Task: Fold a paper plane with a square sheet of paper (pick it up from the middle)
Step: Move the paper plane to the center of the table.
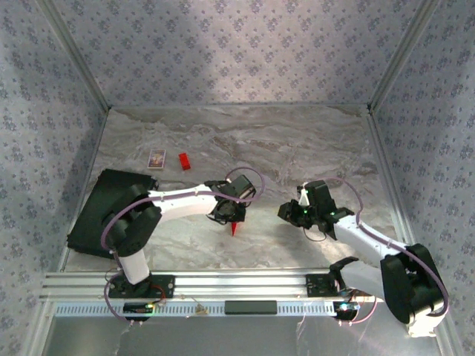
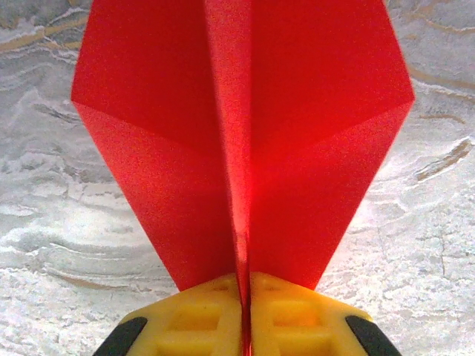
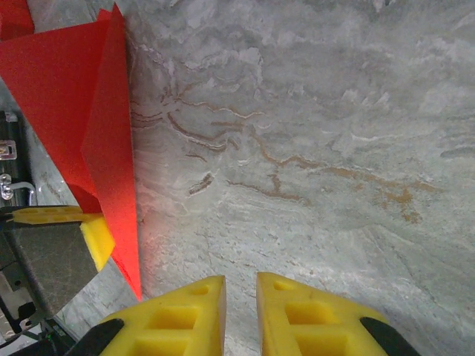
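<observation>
Left gripper [image 2: 245, 319] pinches the paper plane [image 2: 312, 148] along its centre crease, over the table [image 2: 59, 245]; right gripper [image 3: 241, 311] stands slightly parted, empty. Light, flimsy, easily crushed: you grip the keel fold.

The paper plane [image 2: 245, 148] is noted as thin red paper, matt, faintly grained and sharply creased. The table [image 3: 334, 148] is recorded as a smooth grey marble-patterned surface with a slight sheen. The fingers [image 2: 193, 322] of the left gripper [image 2: 245, 285] are seen as matt yellow moulded plastic. The rail [image 1: 237, 282] is logged as bare silvery metal, and the walls [image 1: 223, 44] as a matt printed covering.
</observation>
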{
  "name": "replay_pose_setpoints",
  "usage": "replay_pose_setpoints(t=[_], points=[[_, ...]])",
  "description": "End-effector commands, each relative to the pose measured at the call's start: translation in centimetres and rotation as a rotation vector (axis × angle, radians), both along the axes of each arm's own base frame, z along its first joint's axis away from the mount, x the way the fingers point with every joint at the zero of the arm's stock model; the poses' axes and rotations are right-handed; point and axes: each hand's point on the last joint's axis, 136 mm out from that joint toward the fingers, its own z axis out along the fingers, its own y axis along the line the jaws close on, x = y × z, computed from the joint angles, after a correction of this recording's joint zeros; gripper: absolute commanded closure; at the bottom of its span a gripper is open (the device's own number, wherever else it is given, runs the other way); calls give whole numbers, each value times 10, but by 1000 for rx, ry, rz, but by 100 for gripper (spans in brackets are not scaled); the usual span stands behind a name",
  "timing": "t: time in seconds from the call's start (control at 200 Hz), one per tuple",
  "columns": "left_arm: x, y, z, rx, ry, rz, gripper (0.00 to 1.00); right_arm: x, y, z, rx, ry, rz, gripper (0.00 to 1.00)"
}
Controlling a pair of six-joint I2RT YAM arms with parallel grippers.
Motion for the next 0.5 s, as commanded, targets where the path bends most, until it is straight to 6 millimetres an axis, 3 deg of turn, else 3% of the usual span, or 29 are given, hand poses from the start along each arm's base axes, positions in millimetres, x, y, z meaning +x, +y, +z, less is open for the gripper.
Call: replay_pose_setpoints(t=[0.0, 0.495], points=[[-2, -1, -6, 0, 14, 4, 89, -1, 1, -2, -7, 6, 4, 81], [-3, -1, -12, 9, 29, 7, 86, -1, 1, -3, -9, 9, 7, 81]])
